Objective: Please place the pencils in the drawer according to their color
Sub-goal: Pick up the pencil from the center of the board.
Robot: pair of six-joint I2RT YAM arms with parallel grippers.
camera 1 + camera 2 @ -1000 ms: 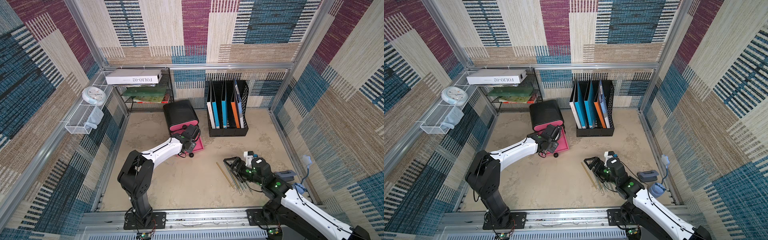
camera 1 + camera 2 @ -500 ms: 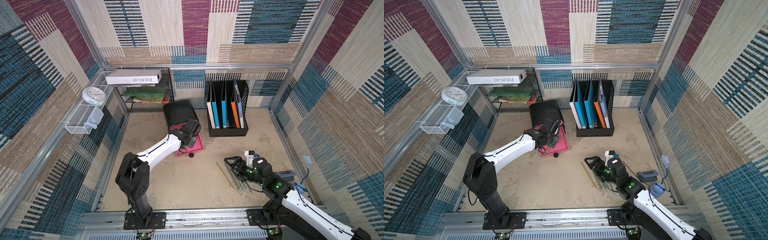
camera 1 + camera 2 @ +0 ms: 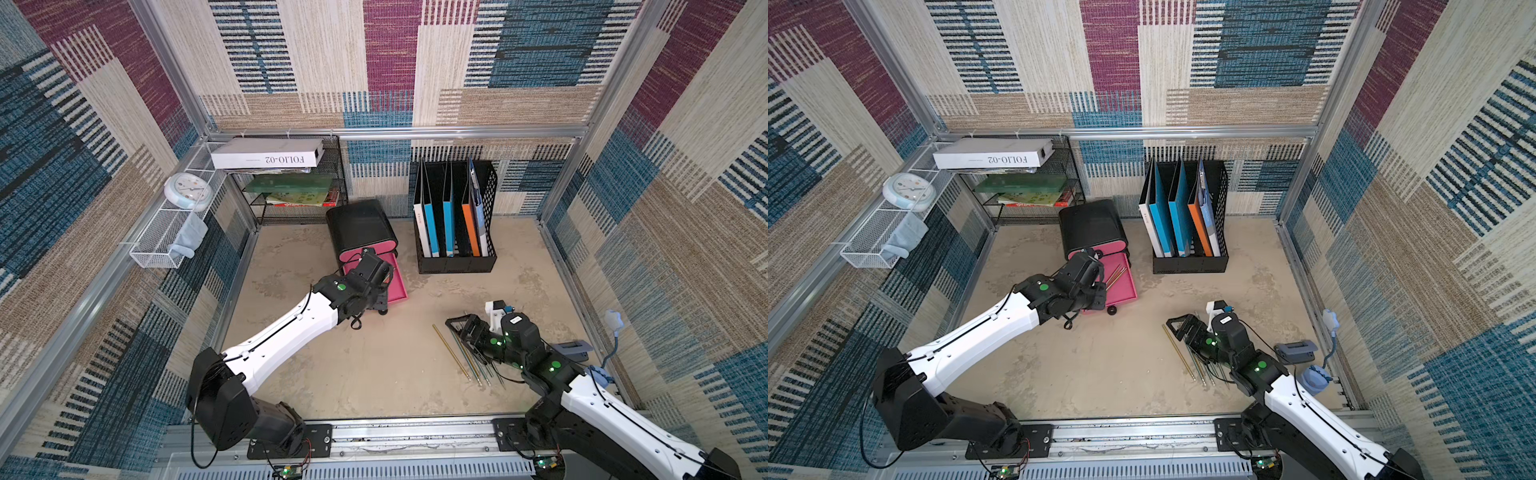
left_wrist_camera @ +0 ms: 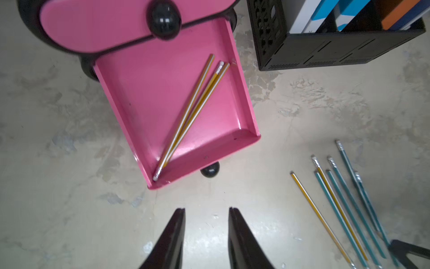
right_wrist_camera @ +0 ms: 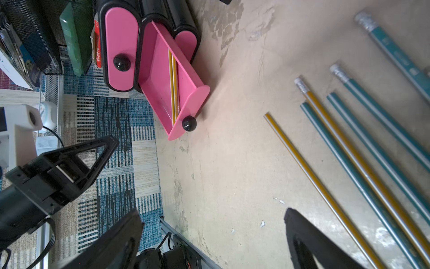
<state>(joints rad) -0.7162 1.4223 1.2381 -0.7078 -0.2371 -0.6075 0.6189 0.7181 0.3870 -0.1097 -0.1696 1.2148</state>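
In a top view the left arm point(image 3: 291, 328) hides much of the open drawer point(image 3: 397, 286); the right arm point(image 3: 515, 336) covers the teal pencils' point(image 3: 476, 365) far ends.

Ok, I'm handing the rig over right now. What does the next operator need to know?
The left end effector is open and empty, near the drawer.
The right end effector is wide open and empty, beside the pencils on the floor.
The middle drawer is pulled out, with three yellow pencils inside.
On the floor are two loose yellow pencils and several teal pencils, side by side.
Done: three yellow filed.
Left: the two loose yellow, then probably the teal into another drawer.
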